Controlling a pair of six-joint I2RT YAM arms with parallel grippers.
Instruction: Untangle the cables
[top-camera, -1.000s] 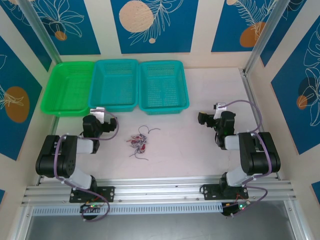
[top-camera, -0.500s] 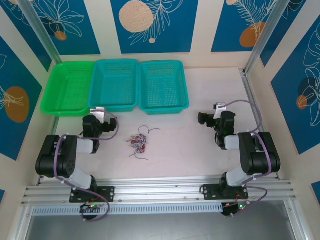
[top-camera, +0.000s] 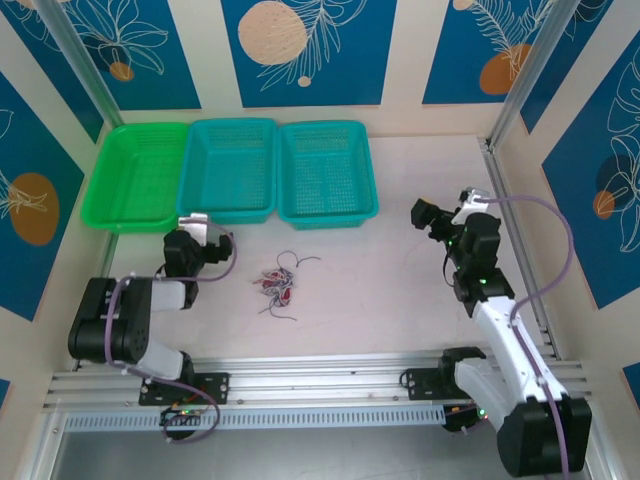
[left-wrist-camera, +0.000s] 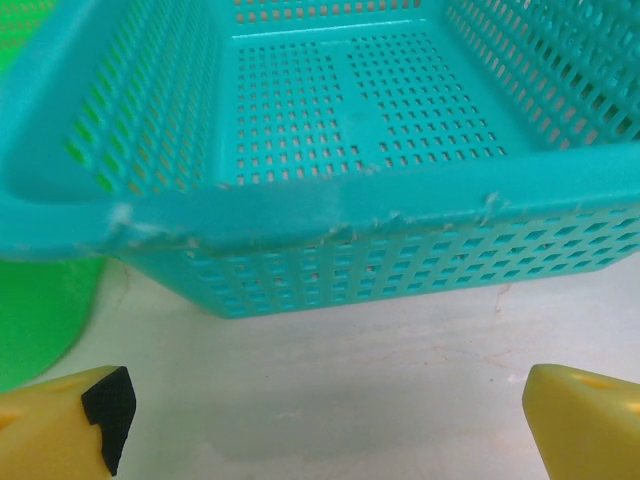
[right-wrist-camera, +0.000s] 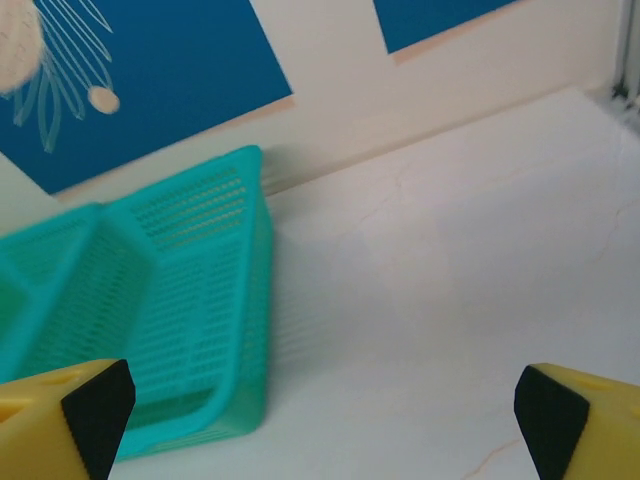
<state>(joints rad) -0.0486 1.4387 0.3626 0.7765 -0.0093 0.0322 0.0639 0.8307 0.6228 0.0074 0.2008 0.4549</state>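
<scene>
Step in hand, as I read it: get a gripper onto the cables (top-camera: 279, 283); nothing's gripped yet. They lie in one knot on the table (top-camera: 400, 300), on the near side of the middle teal basket (top-camera: 232, 165), a bit to its right and well apart from its rim.

Left gripper (top-camera: 196, 224) sits just off that basket's near-left corner, jaws spread wide, empty. Right gripper (top-camera: 421, 212) is far to the basket's right, also spread wide, empty.

To do it well:
- Go in w/ the left gripper, since it's closer.
- Take a loose outer end, not the knot's core.
- Pinch low and lift slow so the rest doesn't drag.

Count:
- 3 baskets: 1 green basket (top-camera: 135, 175) and 2 teal, incl. the right teal basket (top-camera: 327, 170).
- 2 grippers.
- 1 knot: red, dark & pale strands show, too fine to count apart.
</scene>
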